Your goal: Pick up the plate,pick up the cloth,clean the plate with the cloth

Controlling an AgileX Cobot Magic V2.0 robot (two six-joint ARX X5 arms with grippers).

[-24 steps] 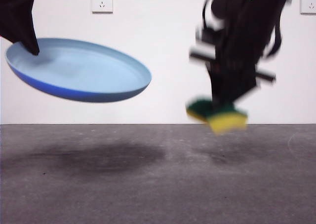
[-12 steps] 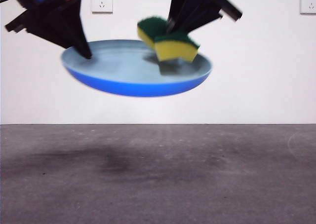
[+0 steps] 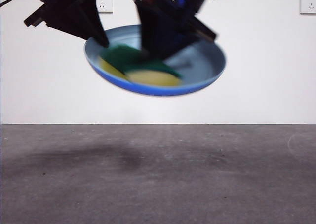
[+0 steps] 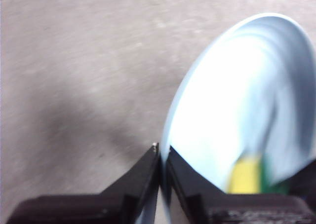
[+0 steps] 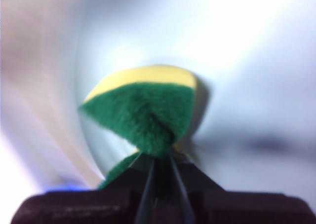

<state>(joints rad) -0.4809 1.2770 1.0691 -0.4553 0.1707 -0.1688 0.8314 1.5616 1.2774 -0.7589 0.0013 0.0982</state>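
Plate (image 3: 197, 73) aloft above the grey table (image 3: 158, 174), rim pinched at ten o'clock between the closed jaws of the left gripper (image 4: 162, 157). Sponge (image 3: 140, 68) inside the dish toward seven o'clock, yellow foam down on the pale blue surface, green scouring face up, squeezed and creased by the tight-shut right gripper (image 5: 160, 160). Both pick-ups done, judging by the raised items. Wiping apparently under way, with blur around the dish. Left, by this reading: scrubbing across the remaining surface toward three o'clock.
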